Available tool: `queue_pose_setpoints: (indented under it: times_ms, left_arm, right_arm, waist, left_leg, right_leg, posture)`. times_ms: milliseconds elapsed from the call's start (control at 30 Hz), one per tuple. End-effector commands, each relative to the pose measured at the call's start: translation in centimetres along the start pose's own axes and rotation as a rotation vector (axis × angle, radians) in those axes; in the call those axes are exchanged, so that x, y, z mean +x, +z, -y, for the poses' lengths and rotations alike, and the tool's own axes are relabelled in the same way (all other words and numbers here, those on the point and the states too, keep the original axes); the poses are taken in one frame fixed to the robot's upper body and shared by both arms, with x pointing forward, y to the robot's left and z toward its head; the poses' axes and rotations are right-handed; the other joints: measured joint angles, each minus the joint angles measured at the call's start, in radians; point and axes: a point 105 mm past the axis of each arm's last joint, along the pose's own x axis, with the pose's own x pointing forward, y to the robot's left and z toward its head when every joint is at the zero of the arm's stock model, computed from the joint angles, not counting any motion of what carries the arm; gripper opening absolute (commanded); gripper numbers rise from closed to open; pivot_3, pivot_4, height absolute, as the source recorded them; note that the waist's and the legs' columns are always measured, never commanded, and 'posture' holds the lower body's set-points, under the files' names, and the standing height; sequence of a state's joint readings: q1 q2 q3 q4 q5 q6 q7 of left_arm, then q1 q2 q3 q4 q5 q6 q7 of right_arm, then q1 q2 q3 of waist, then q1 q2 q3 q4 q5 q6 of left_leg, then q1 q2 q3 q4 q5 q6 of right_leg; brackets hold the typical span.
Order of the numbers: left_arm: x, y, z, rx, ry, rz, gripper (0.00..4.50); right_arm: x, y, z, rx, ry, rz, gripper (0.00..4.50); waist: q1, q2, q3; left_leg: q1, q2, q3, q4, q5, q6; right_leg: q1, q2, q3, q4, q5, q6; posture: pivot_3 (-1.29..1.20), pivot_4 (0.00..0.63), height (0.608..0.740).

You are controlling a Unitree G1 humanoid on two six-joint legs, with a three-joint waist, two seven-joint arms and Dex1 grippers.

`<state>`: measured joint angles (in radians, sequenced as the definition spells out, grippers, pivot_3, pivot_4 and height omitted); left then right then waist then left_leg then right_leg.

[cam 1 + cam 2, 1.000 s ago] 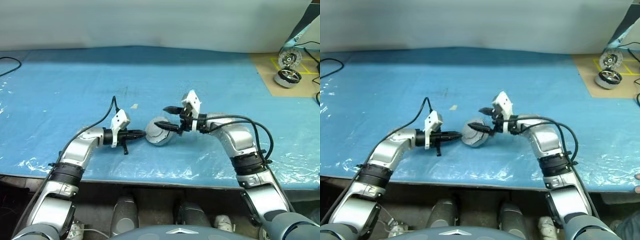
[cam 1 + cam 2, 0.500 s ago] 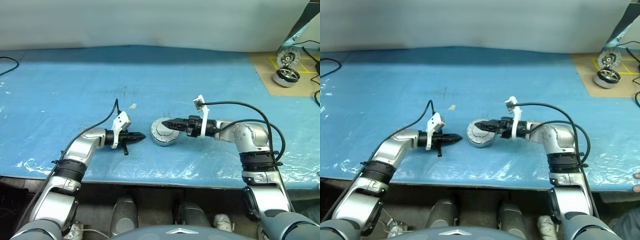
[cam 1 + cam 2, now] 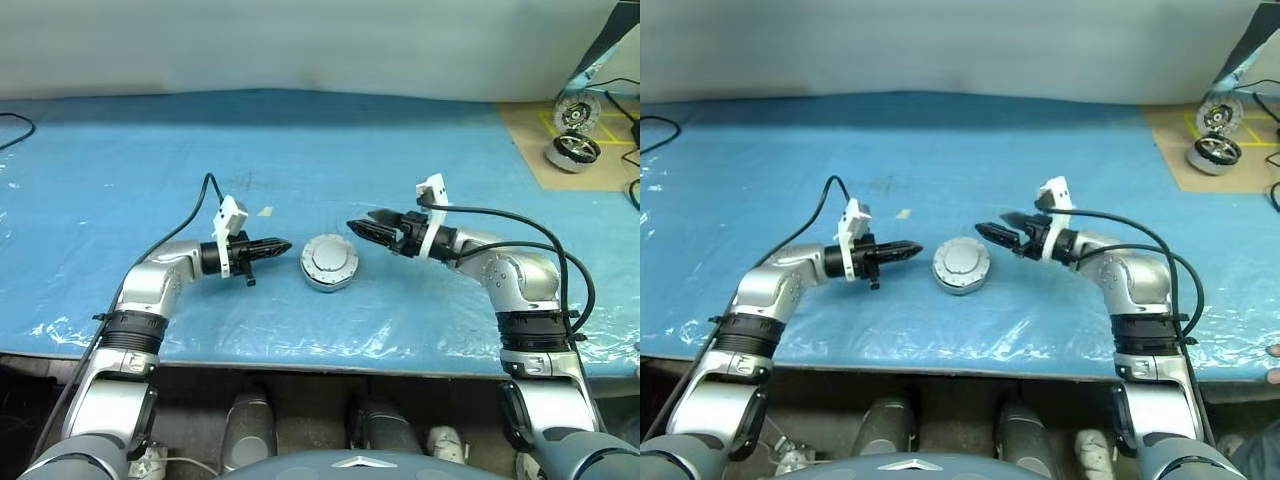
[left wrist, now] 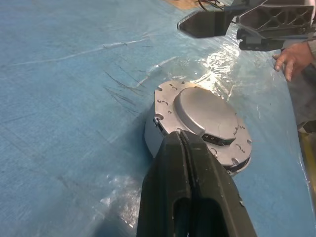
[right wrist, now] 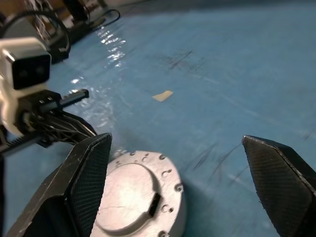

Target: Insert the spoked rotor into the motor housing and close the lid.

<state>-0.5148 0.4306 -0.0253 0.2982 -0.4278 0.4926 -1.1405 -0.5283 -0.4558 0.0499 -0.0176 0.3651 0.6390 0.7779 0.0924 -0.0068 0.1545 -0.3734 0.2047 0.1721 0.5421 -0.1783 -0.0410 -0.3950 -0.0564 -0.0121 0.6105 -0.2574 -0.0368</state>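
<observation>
The lid now lies on the motor housing, and the assembly rests on the blue counter between the two arms. One second ago the right tool had its fingers at the lid, which stood tilted above the housing; half a second ago the lid was down with the fingers still over it. The right tool has since drawn back to the right and now hangs just right of the housing, clear of it, with its fingers spread wide and nothing between them. The left tool has lifted slightly and stays just left of the housing, apart from it, with its fingers pressed together and nothing in them.

The spoked rotor is not to be seen under the lid, so its seating cannot be checked directly. In the left wrist view the lid sits a little askew, with a dark gap between its rim and the housing wall in places. This suggests the lid is not yet fully down.

Judged from this, the closing step appears not yet complete and both tools are clear of the work. The second motor and the upright disc on the tan board at the far right are untouched. A small scrap lies on the counter beyond the left tool.
</observation>
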Motion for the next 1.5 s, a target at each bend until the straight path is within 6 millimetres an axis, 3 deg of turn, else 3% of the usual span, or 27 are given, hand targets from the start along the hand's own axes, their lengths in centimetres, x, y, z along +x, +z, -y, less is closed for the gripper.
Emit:
queue_pose_setpoints:
  times_ms: [33,200,400,533,633,800,900,1000,1233,1500]
  left_arm:
    - [-0.4,1.8,0.7,0.022,-0.046,0.056,0.0]
    - [-1.0,0.8,2.2,0.095,-0.127,0.024,0.0]
    - [-1.3,-0.7,3.1,0.182,-0.161,-0.033,0.0]
    - [-1.2,-1.1,2.9,0.196,-0.142,-0.04,0.0]
    - [-1.2,-1.3,2.8,0.193,-0.133,-0.043,0.0]
    - [-1.3,-1.4,2.5,0.194,-0.118,-0.051,0.0]
    - [-1.3,-1.5,2.4,0.195,-0.116,-0.055,0.0]
    - [-1.3,-1.5,2.4,0.195,-0.116,-0.056,0.0]
    - [-1.2,-1.7,2.3,0.197,-0.113,-0.061,0.0]
    - [-0.9,-1.7,2.3,0.196,-0.112,-0.065,0.0]
  right_arm:
    - [1.2,0.8,-2.3,-0.35,0.06,0.0,4.48]
    - [1.6,-2.0,-4.5,-0.349,0.229,-0.086,4.48]
    - [1.8,-1.7,-4.9,-0.28,0.293,-0.074,4.48]
    - [2.3,-2.9,-3.8,-0.277,0.253,-0.11,4.48]
    - [2.3,-4.2,-4.0,-0.296,0.273,-0.159,4.48]
    - [2.4,-4.8,-4.2,-0.304,0.279,-0.162,4.48]
    - [2.6,-4.5,-4.2,-0.289,0.272,-0.143,3.88]
    - [2.7,-4.3,-4.4,-0.286,0.27,-0.14,2.97]
    - [3.0,-3.7,-4.1,-0.24,0.247,-0.133,2.97]
    - [3.0,-4.6,-3.8,-0.265,0.232,-0.172,2.97]
  waist:
    - [0.0,0.0,0.0]
    - [-0.001,-0.001,0.001]
    - [0.0,-0.001,0.001]
    - [-0.001,-0.001,0.001]
    - [-0.001,-0.001,0.001]
    - [-0.001,-0.001,0.001]
    - [-0.002,-0.001,0.001]
    - [-0.002,-0.001,0.001]
    - [-0.009,-0.001,0.001]
    - [-0.015,-0.001,0.001]
  left_leg:
    - [0.0,0.0,0.0,0.0,0.0,0.0]
    - [-0.001,0.0,0.0,0.0,0.0,0.0]
    - [-0.001,0.0,-0.001,0.002,0.0,0.0]
    - [0.0,0.001,-0.001,0.004,0.0,0.0]
    - [0.0,0.001,-0.001,0.005,0.0,0.0]
    - [0.001,0.001,-0.001,0.006,0.0,0.001]
    - [0.001,0.001,-0.001,0.006,0.0,0.001]
    - [0.001,0.001,-0.001,0.006,0.0,0.001]
    - [0.001,0.001,-0.001,0.008,0.0,0.001]
    - [0.001,0.001,-0.001,0.009,0.0,0.001]
  right_leg:
    - [0.0,0.0,0.0,0.0,0.0,0.0]
    - [0.0,0.0,0.0,0.0,0.0,0.0]
    - [0.0,0.0,0.0,0.001,0.0,0.0]
    - [0.0,0.0,0.001,0.005,0.0,0.0]
    - [0.0,0.0,0.001,0.005,0.0,-0.001]
    - [0.0,0.0,0.002,0.007,0.0,-0.001]
    - [0.0,0.0,0.002,0.008,0.0,-0.001]
    - [0.0,0.0,0.002,0.008,0.0,-0.001]
    - [0.0,0.0,0.002,0.01,0.0,-0.001]
    - [0.0,0.0,0.002,0.01,0.0,-0.001]
  posture:
    - [0.0,0.15,0.74]
    - [0.0,0.15,0.74]
    - [0.0,0.15,0.74]
    - [0.0,0.15,0.74]
    - [0.0,0.15,0.74]
    - [0.0,0.15,0.74]
    - [0.0,0.15,0.74]
    - [0.0,0.15,0.74]
    - [0.0,0.15,0.74]
    - [0.0,0.15,0.74]
